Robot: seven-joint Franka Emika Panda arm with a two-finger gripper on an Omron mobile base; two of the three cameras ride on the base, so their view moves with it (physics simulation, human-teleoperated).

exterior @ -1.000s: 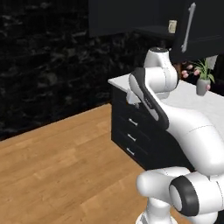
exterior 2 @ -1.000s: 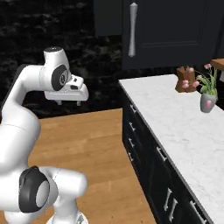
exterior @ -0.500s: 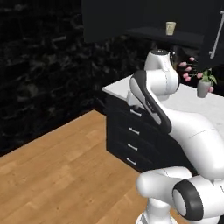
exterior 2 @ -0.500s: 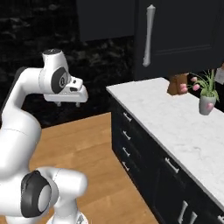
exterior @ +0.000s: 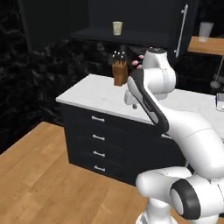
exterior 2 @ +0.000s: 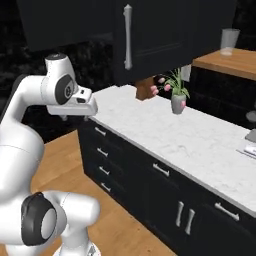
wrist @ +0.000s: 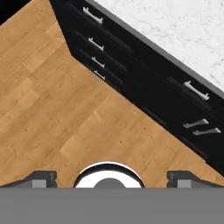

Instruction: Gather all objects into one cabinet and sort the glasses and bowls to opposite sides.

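Observation:
One cream mug [exterior: 117, 28] stands on the dark inner shelf of the open black cabinet [exterior: 118, 37], above the counter. The cabinet door [exterior: 190, 26] carries a long white bar handle [exterior: 182, 30]. From the right the same door [exterior 2: 150, 35] and handle [exterior 2: 127, 36] face me. My gripper [wrist: 112, 177] is open and holds nothing. It points down at the wooden floor in front of the drawers. It hangs beside the counter's left corner [exterior 2: 75, 118], well below the cabinet. The bowls are out of view.
A white marble counter [exterior 2: 200, 135] tops the black drawers [wrist: 94, 43]. On it stand a brown knife block [exterior: 119, 71] and a potted plant [exterior 2: 176, 92]. A clear glass [exterior: 205, 30] sits on a wooden shelf at the right. Wooden floor [wrist: 65, 109] lies open to the left.
The whole picture has shifted as the base drove: counter and cabinet now sit nearer and more central. The arm keeps its pose and the gripper stays open.

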